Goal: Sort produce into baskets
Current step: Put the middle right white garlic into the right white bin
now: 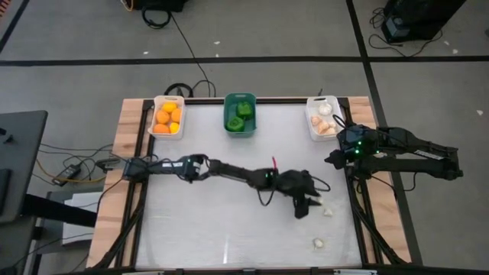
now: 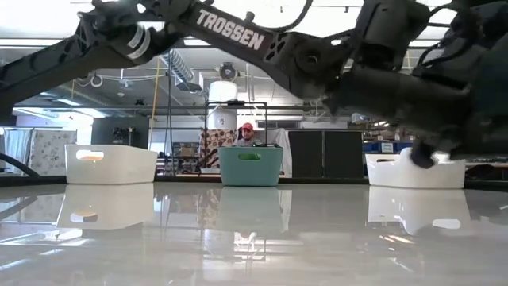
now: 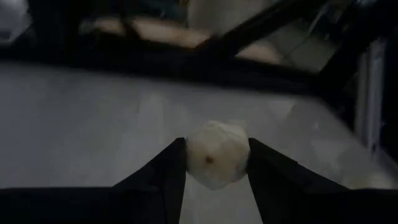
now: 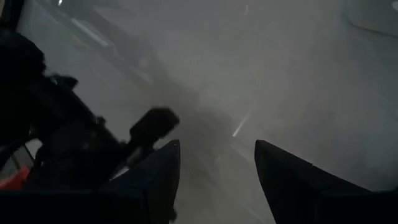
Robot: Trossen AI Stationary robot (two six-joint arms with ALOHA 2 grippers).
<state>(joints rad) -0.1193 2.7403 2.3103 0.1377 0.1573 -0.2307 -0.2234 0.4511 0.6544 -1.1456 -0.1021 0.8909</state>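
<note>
My left gripper reaches across to the table's right half and is shut on a pale garlic bulb, which also shows in the high view. A second garlic bulb lies on the table nearer the front edge. My right gripper waits open and empty at the table's right edge, by the right white basket, which holds garlic bulbs. The teal basket holds green peppers. The left white basket holds orange and yellow fruits. My left gripper pinches the garlic bulb by two opposite sides between its two fingers, at their free ends. The fingers point toward the table's right edge. The bulb is clear of the table.
The three baskets stand in a row along the far edge, as the low view also shows. Black rails frame the table's white surface. A person sits in the room beyond the teal basket. Cables lie on the floor at left.
</note>
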